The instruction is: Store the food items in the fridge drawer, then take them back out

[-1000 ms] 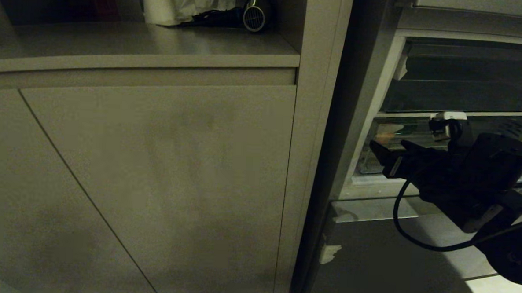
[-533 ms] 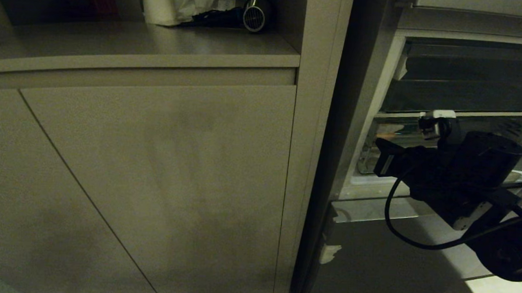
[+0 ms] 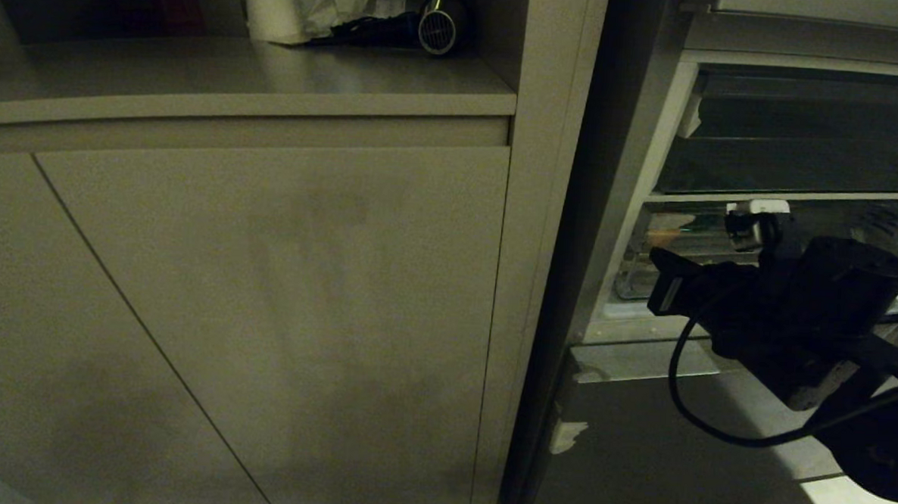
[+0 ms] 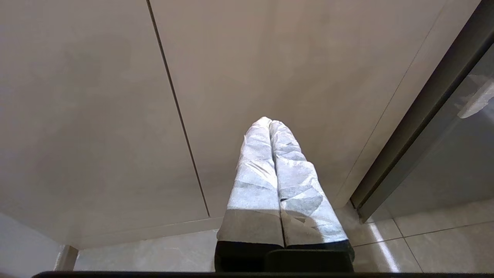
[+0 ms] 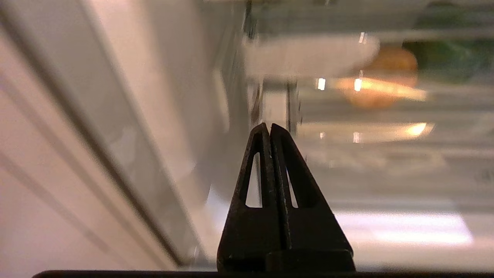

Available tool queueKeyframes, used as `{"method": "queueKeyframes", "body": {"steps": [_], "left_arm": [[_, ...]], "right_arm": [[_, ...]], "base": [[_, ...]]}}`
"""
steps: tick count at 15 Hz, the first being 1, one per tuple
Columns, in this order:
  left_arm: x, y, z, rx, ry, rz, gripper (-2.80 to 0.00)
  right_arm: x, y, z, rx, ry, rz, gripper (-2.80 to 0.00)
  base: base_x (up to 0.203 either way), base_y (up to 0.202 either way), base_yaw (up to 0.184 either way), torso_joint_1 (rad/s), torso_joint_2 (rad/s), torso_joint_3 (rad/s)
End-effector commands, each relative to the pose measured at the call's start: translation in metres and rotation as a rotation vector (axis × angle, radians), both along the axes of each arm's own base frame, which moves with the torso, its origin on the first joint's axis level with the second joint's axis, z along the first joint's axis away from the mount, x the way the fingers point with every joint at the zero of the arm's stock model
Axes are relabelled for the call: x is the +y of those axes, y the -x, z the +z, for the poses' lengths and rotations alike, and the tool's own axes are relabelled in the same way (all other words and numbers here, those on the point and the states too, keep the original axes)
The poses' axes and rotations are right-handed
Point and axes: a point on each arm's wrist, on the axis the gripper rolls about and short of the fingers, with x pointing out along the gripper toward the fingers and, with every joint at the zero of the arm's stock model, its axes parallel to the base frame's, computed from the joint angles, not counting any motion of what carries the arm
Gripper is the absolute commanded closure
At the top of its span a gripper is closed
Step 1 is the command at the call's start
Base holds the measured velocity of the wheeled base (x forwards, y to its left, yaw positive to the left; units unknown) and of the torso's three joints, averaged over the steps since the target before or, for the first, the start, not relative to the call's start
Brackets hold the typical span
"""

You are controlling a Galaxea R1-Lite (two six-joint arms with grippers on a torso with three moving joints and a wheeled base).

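Pincer tips of the right pincer (image 5: 269, 129), black and wedge-shaped, are pressed together empty before the clear plastic fridge drawer (image 5: 347, 135), where the round tan potato (image 5: 389, 67) and a blurred dark green shape (image 5: 451, 58) lie; the cloth-wrapped left pincer (image 4: 270, 122) hangs closed by smooth cabinet doors (image 4: 96, 116).

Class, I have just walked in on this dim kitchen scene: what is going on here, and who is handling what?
The robot's right arm reaches into the open fridge. Its right tool is shut and empty, pointing at the clear plastic fridge drawer. Behind that clear plastic a round tan-brown potato shows, with something dark green beside it, too blurred to name. The left tool, wrapped in white, is shut and parked low before the beige cabinet door.
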Motion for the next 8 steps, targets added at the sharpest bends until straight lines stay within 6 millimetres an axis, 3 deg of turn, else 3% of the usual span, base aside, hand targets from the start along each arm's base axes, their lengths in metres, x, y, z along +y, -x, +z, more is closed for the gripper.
{"method": "queueKeyframes", "body": {"steps": [1,2,3,4,8], "left_arm": [[0.0000,0.0000,0.0000,0.001,0.000,0.001,0.00],[0.0000,0.0000,0.0000,0.001,0.001,0.001,0.00],[0.0000,0.0000,0.0000,0.001,0.000,0.000,0.00],[0.0000,0.0000,0.0000,0.001,0.000,0.001,0.00],[0.0000,0.0000,0.0000,0.001,0.000,0.001,0.00]], "right_arm": [[-0.0058,0.0199,0.0019,0.001,-0.005,0.002,0.00],[-0.0081,0.0225,0.0008,0.008,-0.015,-0.004,0.00],[-0.0094,0.0227,-0.0003,0.013,-0.014,-0.020,-1.80],[-0.0091,0.0226,-0.0006,0.013,-0.016,-0.026,-2.80],[-0.0130,0.0264,-0.0035,0.018,-0.027,-0.035,-2.80]], "base": [[0.000,0.000,0.000,0.000,0.00,0.000],[0.000,0.000,0.000,0.000,0.00,0.000],[0.000,0.000,0.000,0.000,0.00,0.000],[0.000,0.000,0.000,0.000,0.00,0.000],[0.000,0.000,0.000,0.000,0.00,0.000]]}}
